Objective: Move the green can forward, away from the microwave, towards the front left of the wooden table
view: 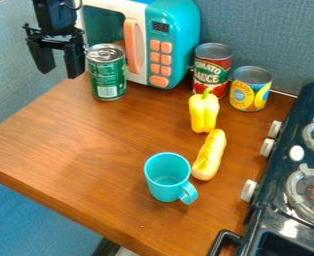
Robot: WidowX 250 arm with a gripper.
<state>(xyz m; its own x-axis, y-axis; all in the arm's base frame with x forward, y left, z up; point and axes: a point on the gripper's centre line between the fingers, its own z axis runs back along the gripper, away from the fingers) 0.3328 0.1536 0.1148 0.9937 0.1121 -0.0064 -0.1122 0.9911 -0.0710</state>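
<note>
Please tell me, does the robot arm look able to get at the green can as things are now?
Probably yes. The gripper hangs open and empty beside the green can, whose front looks free; the toy microwave close behind may limit room there.

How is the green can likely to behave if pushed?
Green can: probably stiff, given the metal lid and undented-looking wall. Lid looks closed, so it may be heavy for its size if full; contents can't be seen. Upright and taller than wide: a low push should slide it, a high one could tip it, and its round side would likely roll.
</note>
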